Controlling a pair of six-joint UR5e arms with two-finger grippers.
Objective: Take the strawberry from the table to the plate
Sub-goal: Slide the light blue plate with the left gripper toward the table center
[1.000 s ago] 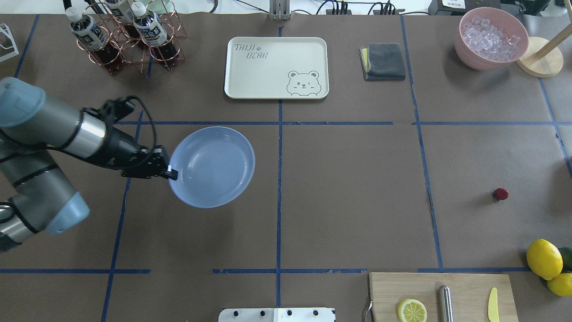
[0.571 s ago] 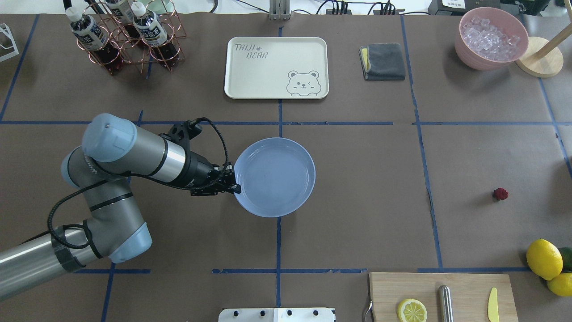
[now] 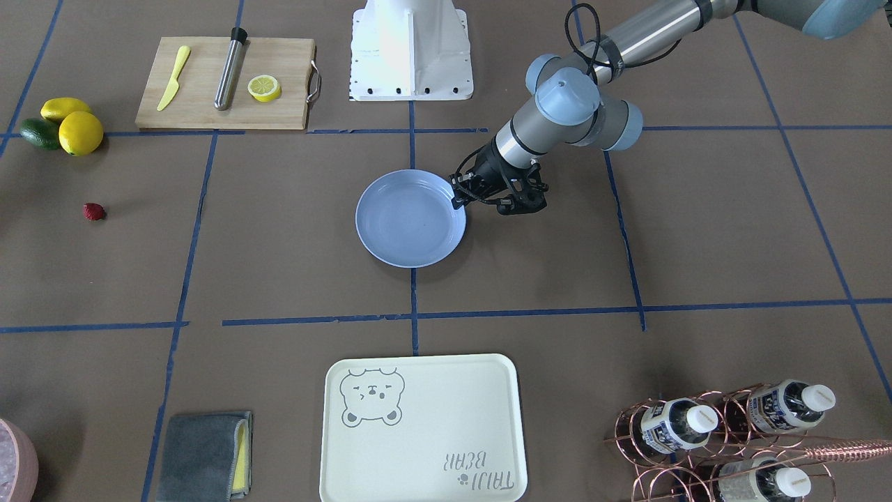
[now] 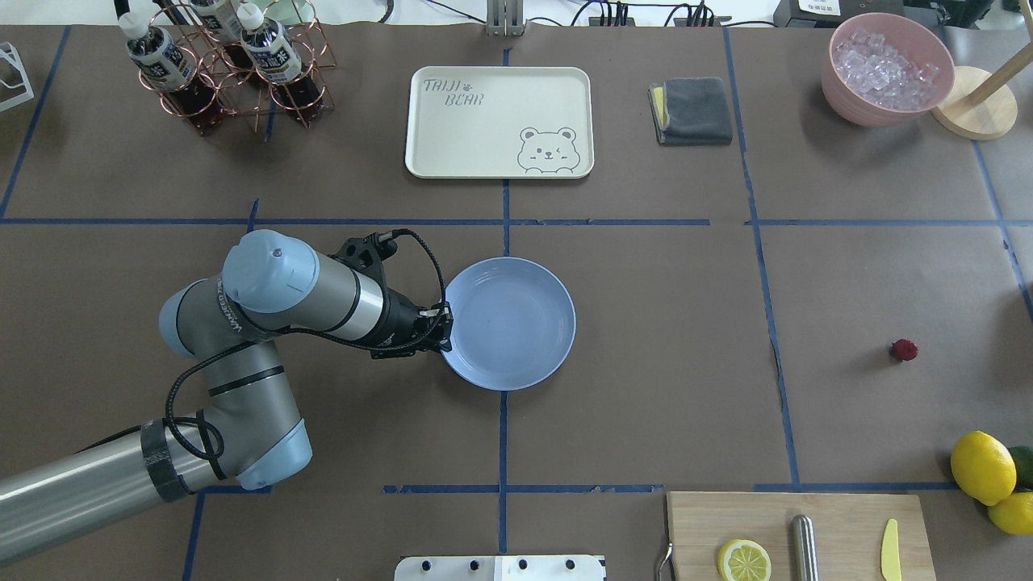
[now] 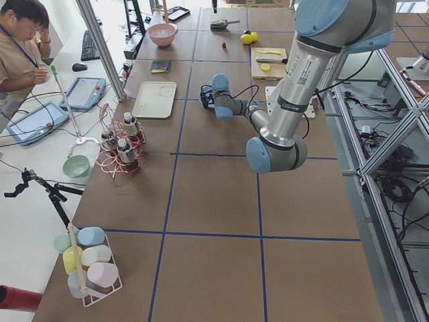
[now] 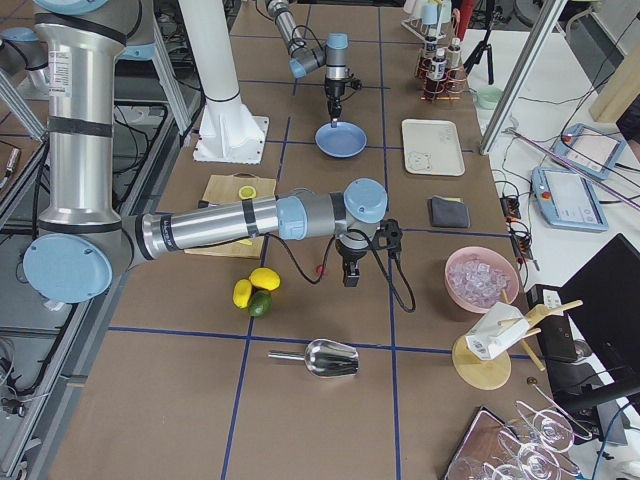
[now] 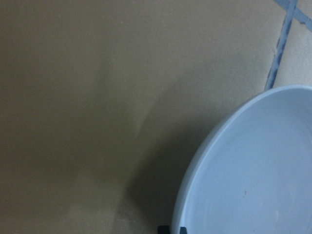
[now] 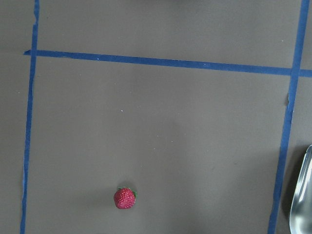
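1. The left end effector (image 4: 442,327) pinched the left rim of the plate (image 4: 516,323), which sat over a blue tape line near the middle of the table (image 4: 646,387).
2. The strawberry (image 4: 905,349) lay on the table well to the plate's right, with bare paper and one tape line between them.
3. The lemons (image 4: 982,466) and the cutting board (image 4: 795,532) lay on the robot's side of the berry, apart from it.
4. The right end effector (image 6: 351,280) hung near the strawberry; whether it was spread or closed could not be told.
5. The berry looked roundish, with a green leaf at its upper-right edge in the right wrist view; its long axis was unclear.
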